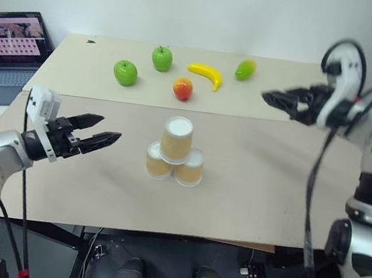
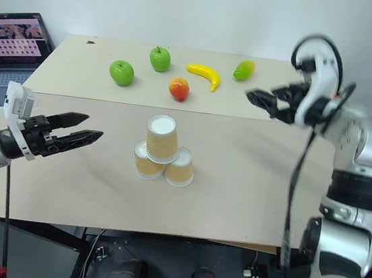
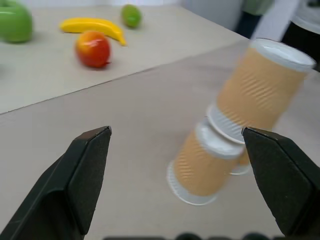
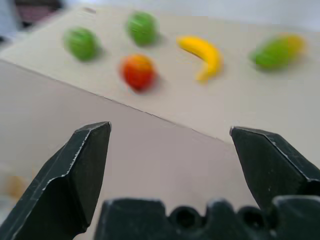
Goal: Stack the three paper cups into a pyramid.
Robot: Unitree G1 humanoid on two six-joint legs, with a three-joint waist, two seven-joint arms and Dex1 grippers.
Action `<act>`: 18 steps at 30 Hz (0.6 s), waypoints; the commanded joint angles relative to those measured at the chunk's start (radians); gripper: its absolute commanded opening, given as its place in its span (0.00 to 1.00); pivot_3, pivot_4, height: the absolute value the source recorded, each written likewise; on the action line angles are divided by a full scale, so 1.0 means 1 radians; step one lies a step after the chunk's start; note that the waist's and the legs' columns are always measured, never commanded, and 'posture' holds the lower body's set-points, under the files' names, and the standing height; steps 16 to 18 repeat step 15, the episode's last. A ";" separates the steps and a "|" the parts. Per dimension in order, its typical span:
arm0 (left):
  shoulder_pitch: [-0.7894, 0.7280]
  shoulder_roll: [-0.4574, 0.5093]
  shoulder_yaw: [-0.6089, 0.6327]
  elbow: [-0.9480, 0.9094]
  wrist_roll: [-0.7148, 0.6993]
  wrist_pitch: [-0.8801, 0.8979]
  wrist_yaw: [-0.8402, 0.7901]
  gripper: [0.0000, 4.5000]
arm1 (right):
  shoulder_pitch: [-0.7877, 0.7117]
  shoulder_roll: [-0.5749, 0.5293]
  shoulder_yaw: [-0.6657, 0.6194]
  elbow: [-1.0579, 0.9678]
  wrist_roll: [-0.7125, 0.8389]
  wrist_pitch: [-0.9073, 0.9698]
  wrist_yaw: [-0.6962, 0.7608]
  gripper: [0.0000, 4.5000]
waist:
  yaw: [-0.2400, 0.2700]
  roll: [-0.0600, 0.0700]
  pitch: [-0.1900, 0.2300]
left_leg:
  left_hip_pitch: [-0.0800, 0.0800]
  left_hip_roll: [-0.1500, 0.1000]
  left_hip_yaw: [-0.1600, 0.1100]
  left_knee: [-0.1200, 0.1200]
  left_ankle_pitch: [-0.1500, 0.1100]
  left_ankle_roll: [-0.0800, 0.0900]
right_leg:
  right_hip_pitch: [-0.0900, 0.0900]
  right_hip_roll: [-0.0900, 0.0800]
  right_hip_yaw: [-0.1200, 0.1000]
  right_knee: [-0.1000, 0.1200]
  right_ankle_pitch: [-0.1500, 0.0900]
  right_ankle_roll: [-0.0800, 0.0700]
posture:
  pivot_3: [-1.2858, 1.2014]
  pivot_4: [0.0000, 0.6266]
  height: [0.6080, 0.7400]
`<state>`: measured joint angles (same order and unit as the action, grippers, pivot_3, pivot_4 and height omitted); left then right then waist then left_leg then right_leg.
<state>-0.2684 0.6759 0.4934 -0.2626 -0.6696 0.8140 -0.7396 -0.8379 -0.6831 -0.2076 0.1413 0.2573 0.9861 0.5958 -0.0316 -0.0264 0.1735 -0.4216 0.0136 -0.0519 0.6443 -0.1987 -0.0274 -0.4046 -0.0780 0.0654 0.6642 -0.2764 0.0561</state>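
Note:
The three paper cups stand upside down as a pyramid in the middle of the table. Two tan-orange cups (image 1: 158, 163) (image 1: 190, 169) sit side by side, and the third cup (image 1: 177, 138) rests on top of them. My left gripper (image 1: 109, 129) hovers open to the left of the pyramid, pointing at it, with a clear gap between them. The left wrist view shows the top cup (image 3: 260, 87) and a lower cup (image 3: 202, 165) beyond the spread fingers. My right gripper (image 1: 270, 97) is open and empty, raised well to the right of the cups and behind them.
At the back of the table lie two green apples (image 1: 125, 72) (image 1: 162, 58), a banana (image 1: 206, 74), a red-yellow fruit (image 1: 183, 88) and a green-yellow fruit (image 1: 245, 69). An open laptop (image 1: 11, 43) sits off the table's left edge.

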 commanded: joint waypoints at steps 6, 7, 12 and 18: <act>0.008 -0.199 0.097 0.238 0.289 -0.403 0.456 1.00 | 0.206 0.136 0.057 0.094 -0.191 -0.391 -0.297 0.99 | -0.027 0.000 0.000 | 0.002 0.001 0.003 -0.002 0.000 0.000 | -0.002 0.001 0.005 0.002 0.001 -0.001 | 0.52 0.24 0.94; 0.008 -0.213 0.094 0.277 0.319 -0.462 0.487 1.00 | 0.215 0.154 0.052 0.111 -0.196 -0.431 -0.318 0.99 | -0.029 0.000 0.000 | 0.002 0.001 0.003 -0.002 0.000 0.000 | -0.002 0.001 0.004 0.002 0.001 -0.001 | 0.52 0.24 0.94; -0.009 -0.280 0.073 0.403 0.381 -0.627 0.593 1.00 | 0.251 0.211 0.039 0.182 -0.206 -0.590 -0.383 0.99 | -0.014 -0.001 -0.001 | 0.001 0.000 0.002 -0.002 0.000 0.000 | -0.001 0.001 0.003 0.000 0.001 -0.001 | 0.52 0.24 0.94; -0.028 -0.311 0.072 0.456 0.376 -0.678 0.622 1.00 | 0.268 0.235 0.045 0.201 -0.212 -0.648 -0.409 0.99 | -0.006 -0.001 -0.001 | 0.001 0.000 0.002 -0.002 0.000 0.000 | -0.001 0.000 0.003 0.000 0.001 0.000 | 0.52 0.24 0.94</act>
